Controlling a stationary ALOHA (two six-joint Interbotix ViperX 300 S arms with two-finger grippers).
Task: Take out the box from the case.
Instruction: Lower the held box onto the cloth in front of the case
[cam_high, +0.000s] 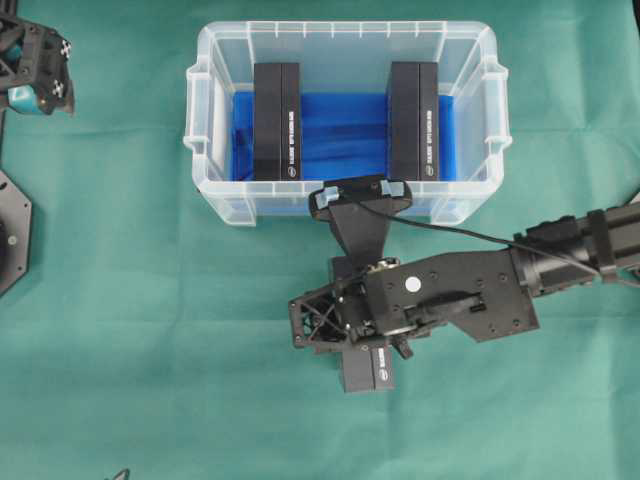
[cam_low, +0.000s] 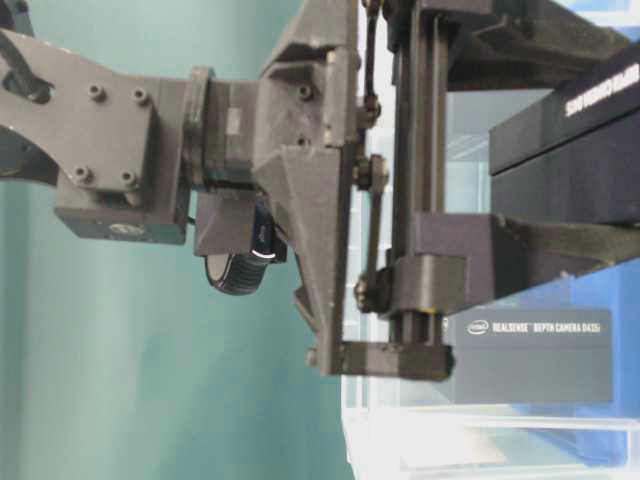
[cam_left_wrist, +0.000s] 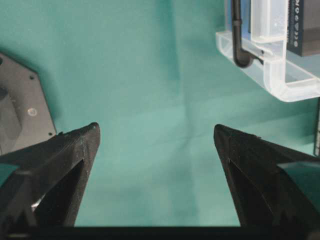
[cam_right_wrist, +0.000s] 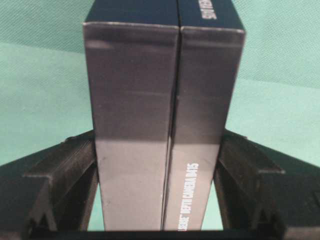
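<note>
Clamped between the right end effector's (cam_right_wrist: 157, 190) fingers, a black box (cam_right_wrist: 160, 125) rests on the green worktop (cam_high: 150, 330) outside the case (cam_high: 345, 40), where two more boxes (cam_high: 277, 120) stand on blue cloth (cam_high: 345, 135), while the left end effector (cam_left_wrist: 157, 145) gapes apart.

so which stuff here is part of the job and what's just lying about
Job:
- case
- held box, outside the case
- right tool, shut on that box
- two boxes in the case

Lying about:
- left tool, open over green cloth
</note>
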